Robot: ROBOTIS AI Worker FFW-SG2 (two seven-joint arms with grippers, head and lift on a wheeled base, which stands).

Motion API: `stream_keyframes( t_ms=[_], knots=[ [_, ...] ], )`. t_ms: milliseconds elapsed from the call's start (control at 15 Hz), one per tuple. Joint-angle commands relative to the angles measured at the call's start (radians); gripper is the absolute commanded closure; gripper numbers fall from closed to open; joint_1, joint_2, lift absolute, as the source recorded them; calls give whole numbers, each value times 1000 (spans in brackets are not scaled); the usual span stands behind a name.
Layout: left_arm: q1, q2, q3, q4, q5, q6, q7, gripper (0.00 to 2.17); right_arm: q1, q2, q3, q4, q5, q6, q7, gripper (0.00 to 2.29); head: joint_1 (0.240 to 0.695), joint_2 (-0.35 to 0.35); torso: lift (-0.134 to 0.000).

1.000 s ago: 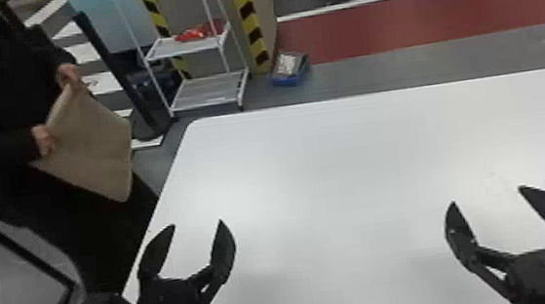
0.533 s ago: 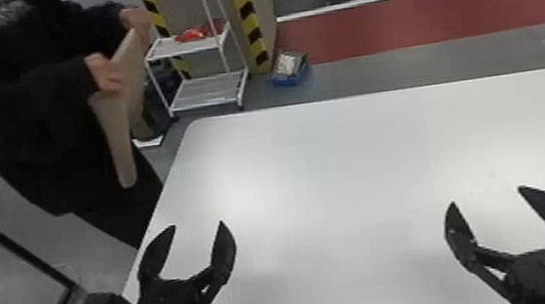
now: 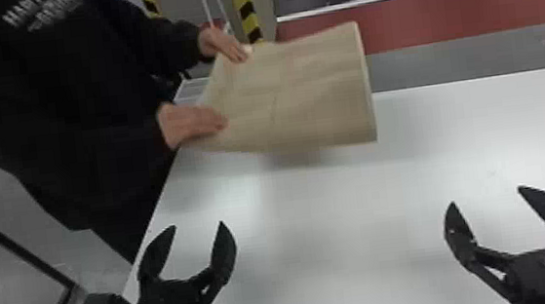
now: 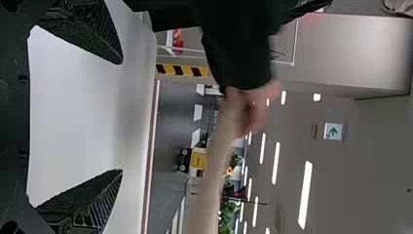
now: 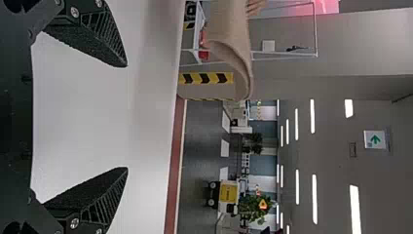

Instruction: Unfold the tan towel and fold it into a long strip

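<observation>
Holding tan towel (image 3: pixel 290 98): person's 2 hands (image 3: pixel 192 124); left gripper (image 3: pixel 197 225), right gripper (image 3: pixel 486 195): fingers apart

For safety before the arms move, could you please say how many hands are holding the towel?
2: the near hand at the left edge of the towel, the far hand farther back along it.

The left wrist view blurs 1 human hand (image 4: pixel 259 109) and cuts off the towel (image 4: pixel 212 170).
</observation>
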Motion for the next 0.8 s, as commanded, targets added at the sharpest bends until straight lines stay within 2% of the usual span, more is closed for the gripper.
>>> stream_keyframes(
  t_ms=[0,267,733],
  knots=[
    [0,0,-1,2,-4,0,0,80,0,0,0,0,0,-4,0,127,695,281,-123],
    [3,-15,-7,-11,-25,3,0,80,-2,-3,0,3,0,-4,0,127,695,278,-123],
    [10,-15,-10,-21,-27,3,0,80,-5,-6,0,5,-2,0,0,127,695,272,-123]
  ],
)
